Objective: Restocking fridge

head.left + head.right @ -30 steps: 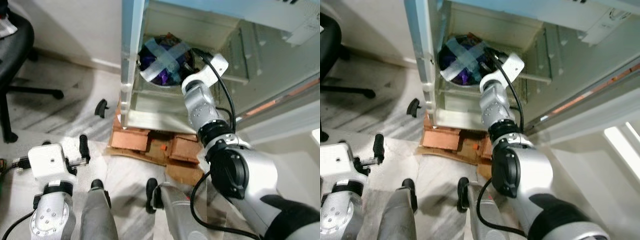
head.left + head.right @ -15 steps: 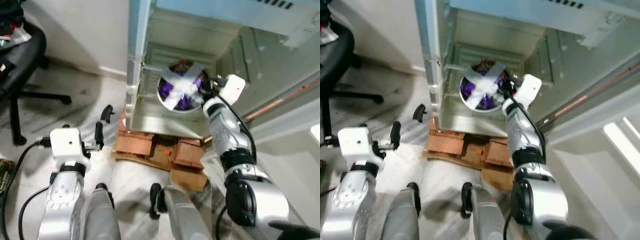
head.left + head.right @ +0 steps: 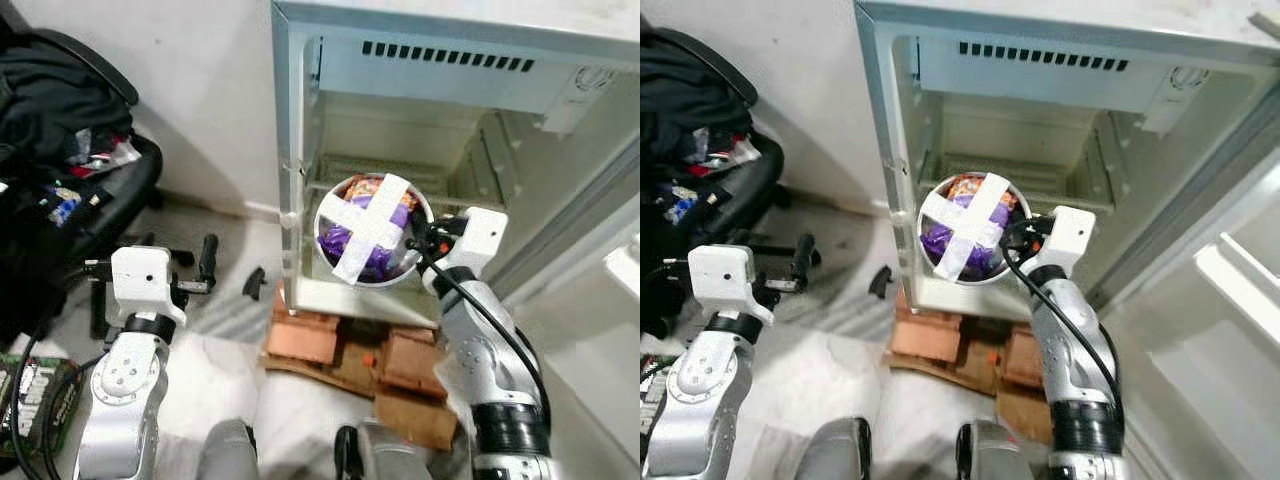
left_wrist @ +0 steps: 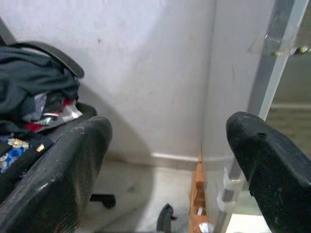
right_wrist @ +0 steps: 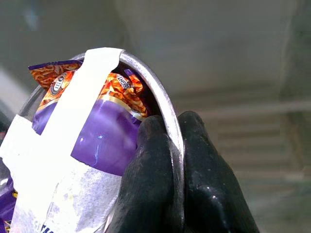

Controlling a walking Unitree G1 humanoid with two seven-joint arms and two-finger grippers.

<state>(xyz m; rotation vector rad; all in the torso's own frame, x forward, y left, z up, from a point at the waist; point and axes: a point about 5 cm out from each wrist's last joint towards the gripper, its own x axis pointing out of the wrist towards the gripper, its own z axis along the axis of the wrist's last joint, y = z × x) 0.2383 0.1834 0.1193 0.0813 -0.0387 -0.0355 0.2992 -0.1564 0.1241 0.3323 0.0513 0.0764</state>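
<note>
The right gripper (image 5: 175, 160) pinches the rim of a steel bowl (image 3: 425, 215) at the open fridge (image 3: 450, 70) mouth — purple snack packets (image 5: 104, 138) half hidden under crossed white tape (image 3: 368, 225). The left gripper (image 4: 165, 160) hangs spread, holding nothing.

The bowl (image 3: 370, 230) is in front of the open fridge (image 3: 420, 60). Snack bags (image 3: 375, 245) are in it. A chair (image 3: 70, 190) stands left of the fridge.
</note>
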